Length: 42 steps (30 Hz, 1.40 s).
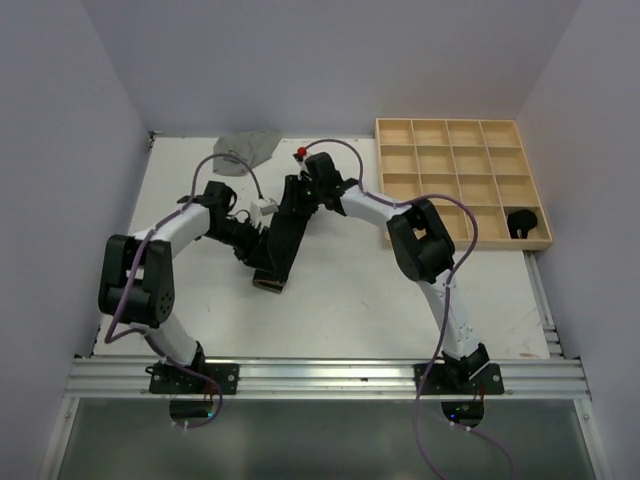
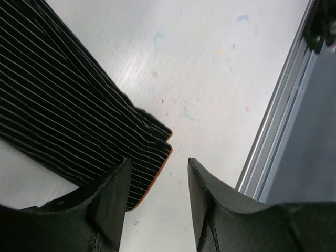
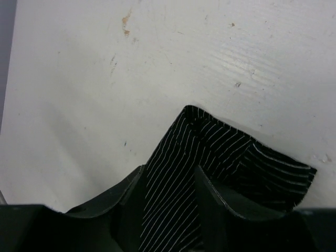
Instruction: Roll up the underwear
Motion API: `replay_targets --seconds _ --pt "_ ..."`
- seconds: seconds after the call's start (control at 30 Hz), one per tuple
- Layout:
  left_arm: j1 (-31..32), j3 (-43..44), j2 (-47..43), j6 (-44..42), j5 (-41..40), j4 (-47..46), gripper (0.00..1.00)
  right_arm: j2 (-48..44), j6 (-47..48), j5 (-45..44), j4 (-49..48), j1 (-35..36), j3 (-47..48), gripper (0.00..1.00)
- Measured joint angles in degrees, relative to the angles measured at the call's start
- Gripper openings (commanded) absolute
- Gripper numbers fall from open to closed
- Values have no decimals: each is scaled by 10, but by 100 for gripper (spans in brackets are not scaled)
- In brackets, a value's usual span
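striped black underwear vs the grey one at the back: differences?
Colour: the striped underwear is black with thin white pinstripes; the grey underwear is plain. Pose: the striped one is folded into a long narrow strip; the grey one lies crumpled. Place: striped mid-table, grey at the far edge. Both lie on the white table, unrolled.

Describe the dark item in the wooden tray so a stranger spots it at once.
Look to the wooden grid tray at the table's far right. In its near right corner compartment sits a small black bundle; every other compartment in view is bare.
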<state>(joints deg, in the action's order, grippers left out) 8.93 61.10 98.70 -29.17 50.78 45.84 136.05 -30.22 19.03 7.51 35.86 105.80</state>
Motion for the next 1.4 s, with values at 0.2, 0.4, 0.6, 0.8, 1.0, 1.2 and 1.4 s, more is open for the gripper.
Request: replay_targets --seconds 0.2,0.4,0.6,0.8,1.0,1.2,1.4 --pt "-28 -7 -204 71 -7 -107 67 -126 -11 16 -14 -2 -90 47" --pt "-52 -46 -326 86 -44 -174 81 -207 -111 41 -134 43 -222 47" --pt "-82 -58 -309 75 -61 -172 91 -125 -244 47 -262 108 -319 47" --pt "-82 -118 -332 -37 -87 -168 88 -91 -317 82 -353 106 -351 45" --pt "-69 -203 -372 -252 -73 -124 75 -99 -238 134 -270 76 -331 43" --pt "14 -327 -410 -382 -103 -204 76 -108 -156 153 -179 55 -306 38" --pt "81 -480 -473 -465 -157 -382 78 -107 -150 150 -184 55 -318 21"
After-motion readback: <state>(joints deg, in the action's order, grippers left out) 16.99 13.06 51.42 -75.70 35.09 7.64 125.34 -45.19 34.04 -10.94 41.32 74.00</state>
